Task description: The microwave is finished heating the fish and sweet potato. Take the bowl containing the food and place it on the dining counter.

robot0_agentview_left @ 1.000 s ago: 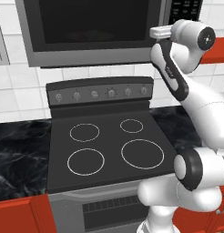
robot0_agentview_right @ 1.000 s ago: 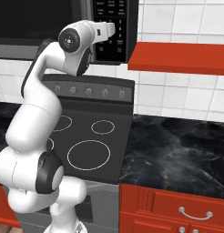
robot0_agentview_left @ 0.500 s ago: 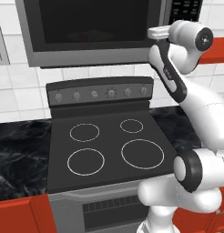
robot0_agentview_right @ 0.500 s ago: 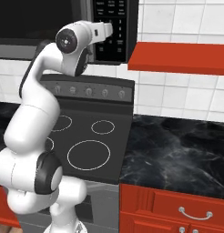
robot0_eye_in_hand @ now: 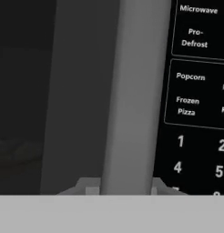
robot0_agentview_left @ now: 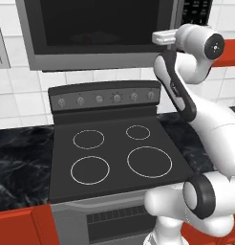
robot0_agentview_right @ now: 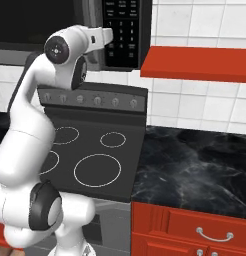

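The microwave hangs above the stove with its dark glass door slightly ajar. My gripper reaches up to the door's right edge, beside the black keypad. In the hand view the vertical grey door handle runs up between my two fingertips, which press against its sides, so the gripper is shut on the handle. From the right the gripper sits in front of the microwave at the handle. The bowl, fish and sweet potato are hidden behind the dark door. The dining counter is out of view.
Below the microwave lies a black four-ring stove with a knob panel. Black marble countertops flank it over red cabinets. A red shelf juts out right of the microwave.
The jaws have closed from wide open onto the microwave door handle. The arm has pulled back and the door has begun to open.
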Robot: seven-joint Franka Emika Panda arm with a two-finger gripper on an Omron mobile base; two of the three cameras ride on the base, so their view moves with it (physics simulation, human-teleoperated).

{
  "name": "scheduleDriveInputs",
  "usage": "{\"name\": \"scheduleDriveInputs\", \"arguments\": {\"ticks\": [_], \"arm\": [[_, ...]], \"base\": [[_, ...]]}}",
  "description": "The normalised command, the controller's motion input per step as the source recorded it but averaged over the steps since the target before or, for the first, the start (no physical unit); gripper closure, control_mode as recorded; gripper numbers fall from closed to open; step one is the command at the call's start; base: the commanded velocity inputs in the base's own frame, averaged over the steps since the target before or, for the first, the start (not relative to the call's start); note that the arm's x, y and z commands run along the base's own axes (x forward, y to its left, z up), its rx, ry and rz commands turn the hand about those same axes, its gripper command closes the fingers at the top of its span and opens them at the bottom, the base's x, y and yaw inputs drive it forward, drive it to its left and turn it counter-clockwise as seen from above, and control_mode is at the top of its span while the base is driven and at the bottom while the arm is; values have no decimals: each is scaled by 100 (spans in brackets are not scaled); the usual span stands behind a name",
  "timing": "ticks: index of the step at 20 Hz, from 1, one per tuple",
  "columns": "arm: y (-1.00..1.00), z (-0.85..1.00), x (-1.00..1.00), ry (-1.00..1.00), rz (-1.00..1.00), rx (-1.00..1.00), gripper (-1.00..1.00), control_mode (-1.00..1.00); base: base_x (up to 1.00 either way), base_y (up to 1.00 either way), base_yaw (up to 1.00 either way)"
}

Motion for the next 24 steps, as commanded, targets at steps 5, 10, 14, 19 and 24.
{"name": "scheduleDriveInputs", "arguments": {"ticks": [5, 10, 14, 19, 24], "arm": [[67, 47, -74, 1, -1, 0, 100, -100], [89, 52, -93, 2, -3, 0, 100, -100], [98, 57, -100, 2, -4, 0, 100, -100], [100, 30, -100, 0, -4, 0, 100, -100], [99, 3, -100, 0, -3, 0, 100, -100]], "base": [[0, 0, 0], [0, 0, 0], [0, 0, 0], [0, 0, 0], [0, 0, 0]]}}
